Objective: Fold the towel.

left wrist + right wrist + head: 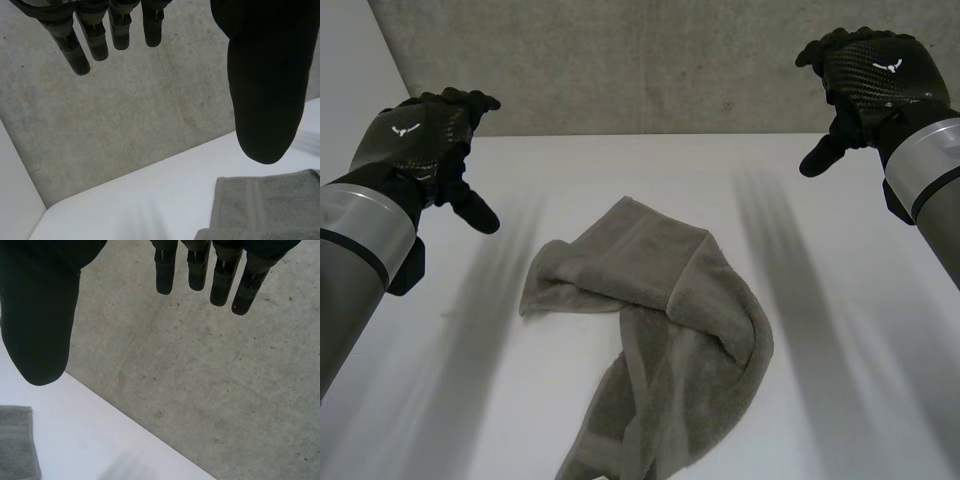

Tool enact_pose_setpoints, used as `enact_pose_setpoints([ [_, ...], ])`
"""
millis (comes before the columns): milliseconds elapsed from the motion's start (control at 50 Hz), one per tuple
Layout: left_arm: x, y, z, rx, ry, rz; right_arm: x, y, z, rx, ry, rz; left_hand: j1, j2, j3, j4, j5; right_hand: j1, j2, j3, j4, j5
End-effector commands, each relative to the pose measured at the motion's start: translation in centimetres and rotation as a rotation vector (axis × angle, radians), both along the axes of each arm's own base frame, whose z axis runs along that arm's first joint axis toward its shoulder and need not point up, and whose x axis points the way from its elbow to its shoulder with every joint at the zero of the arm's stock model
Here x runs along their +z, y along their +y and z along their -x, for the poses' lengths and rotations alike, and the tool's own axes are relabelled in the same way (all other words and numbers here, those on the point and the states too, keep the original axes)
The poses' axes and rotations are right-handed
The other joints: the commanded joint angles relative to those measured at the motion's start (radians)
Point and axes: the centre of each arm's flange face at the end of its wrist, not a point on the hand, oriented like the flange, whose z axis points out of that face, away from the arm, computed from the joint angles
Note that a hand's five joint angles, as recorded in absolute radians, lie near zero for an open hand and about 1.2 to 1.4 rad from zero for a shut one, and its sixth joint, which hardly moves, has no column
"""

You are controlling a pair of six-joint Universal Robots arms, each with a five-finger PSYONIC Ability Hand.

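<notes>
With the white table [860, 400] read as a clock dial from the robot's side, a crumpled grey-green terry towel [670, 330] is lying across the middle of it. Its narrow, bunched tail is trailing toward six o'clock at the near edge. Further in, the cloth is widening into a loose heap, one layer lapping over another. A flattened corner is pointing at about eleven o'clock and a hemmed flap is spreading toward nine. The towel is touching neither hand.

Beyond the heap, the robot's black left hand [425, 145] is hovering above the table at ten o'clock, at the end of its grey forearm [355, 250]. Its fingers [75, 50] are hanging straight and slack, and the thumb is standing well apart from them. Nothing is lying between them, so the hand is released. Seen from its wrist, a banded edge of the towel is showing beneath the thumb, apart from it.

The black right hand [870, 75] is hovering at two o'clock on the other grey forearm [930, 170]. Its fingers [165, 270] are likewise stretching out loose, the thumb splayed wide, grasping nothing. From that wrist, a towel corner is peeking in below the thumb.

Farthest off, at twelve o'clock, a rough grey concrete wall [650, 60] is rising behind the table's far edge.
</notes>
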Motion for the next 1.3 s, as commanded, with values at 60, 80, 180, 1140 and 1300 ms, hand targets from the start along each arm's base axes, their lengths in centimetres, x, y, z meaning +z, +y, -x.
enact_pose_setpoints([
  [60,-2.4,-1.0,0.9,-0.017,-0.033,-0.054,-2.0,-0.2,-0.2,0.007,0.181,-0.07,0.027,0.037,0.036,0.035,0.0,-0.071,-0.061,-0.04,-0.059,-0.054],
  [80,-2.4,-1.0,0.9,-0.017,-0.033,-0.054,-2.0,-0.2,-0.2,0.007,0.181,-0.07,0.027,0.037,0.036,0.035,0.0,-0.071,-0.061,-0.04,-0.059,-0.054],
  [180,-5.1,-1.8,2.2,-0.09,-0.084,-0.101,-4.0,0.1,-0.2,0.025,0.237,-0.208,0.03,0.04,0.039,0.038,0.003,-0.071,-0.061,-0.04,-0.059,-0.054],
  [1140,-18.8,-4.5,4.5,-0.248,-0.537,-0.121,-17.8,10.6,-3.8,0.584,0.39,-0.393,0.362,0.372,0.37,0.37,0.335,0.004,0.014,0.035,0.016,0.021],
  [1300,-19.4,-5.3,4.9,-0.248,-0.552,-0.095,-17.8,10.6,-3.8,0.584,0.391,-0.392,0.529,0.539,0.538,0.537,0.502,0.001,0.011,0.032,0.013,0.018],
])
